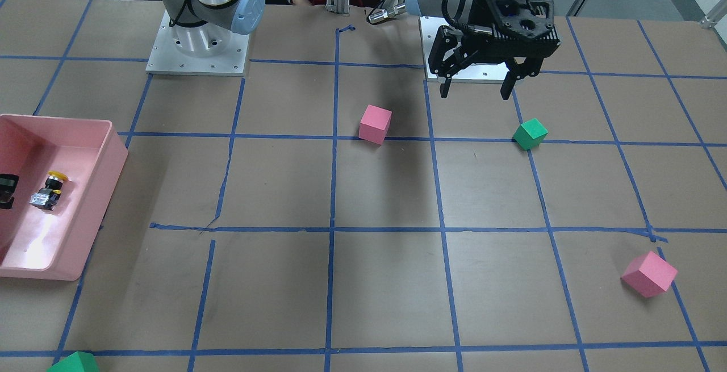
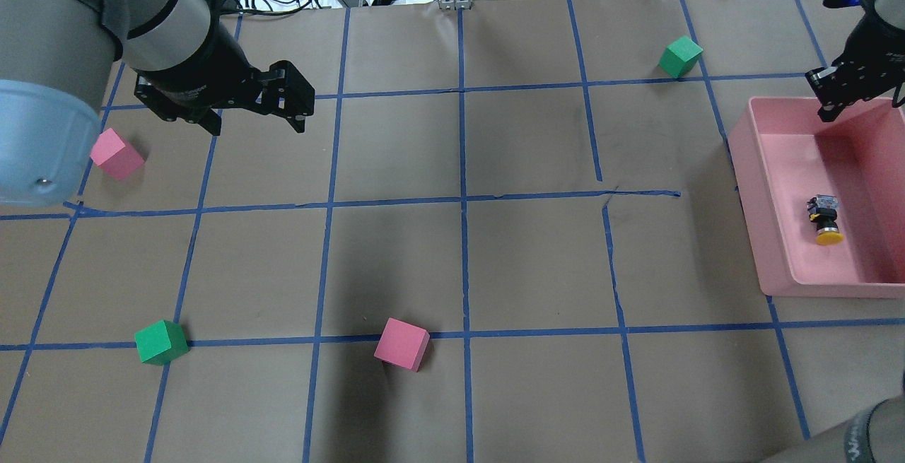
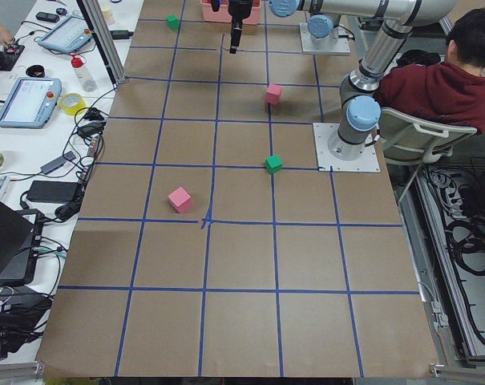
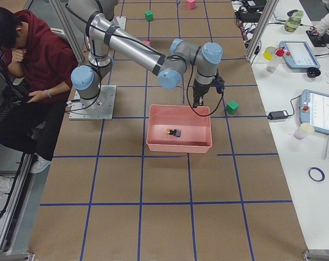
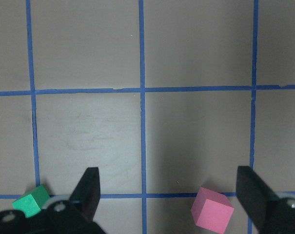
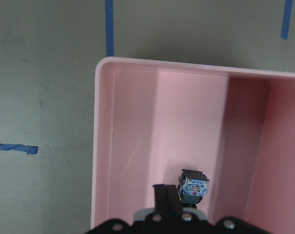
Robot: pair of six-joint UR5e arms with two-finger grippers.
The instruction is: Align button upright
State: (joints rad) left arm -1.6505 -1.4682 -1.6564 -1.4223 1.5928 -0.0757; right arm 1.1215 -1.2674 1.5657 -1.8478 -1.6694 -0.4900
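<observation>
The button (image 2: 825, 219) lies on its side on the floor of the pink bin (image 2: 751, 187), with its yellow cap toward the robot and its silvery base away. It also shows in the front view (image 1: 50, 190) and the right wrist view (image 6: 193, 184). My right gripper (image 2: 827, 108) hangs shut and empty above the far part of the bin; its fingers (image 6: 160, 195) are pressed together well above the button. My left gripper (image 2: 256, 127) is open and empty, above bare table far from the bin.
Foam cubes lie on the taped grid: pink (image 2: 117, 154) and green (image 2: 161, 341) on my left, pink (image 2: 401, 343) in the near middle, green (image 2: 681, 56) at the far right near the bin. A person sits behind the robot.
</observation>
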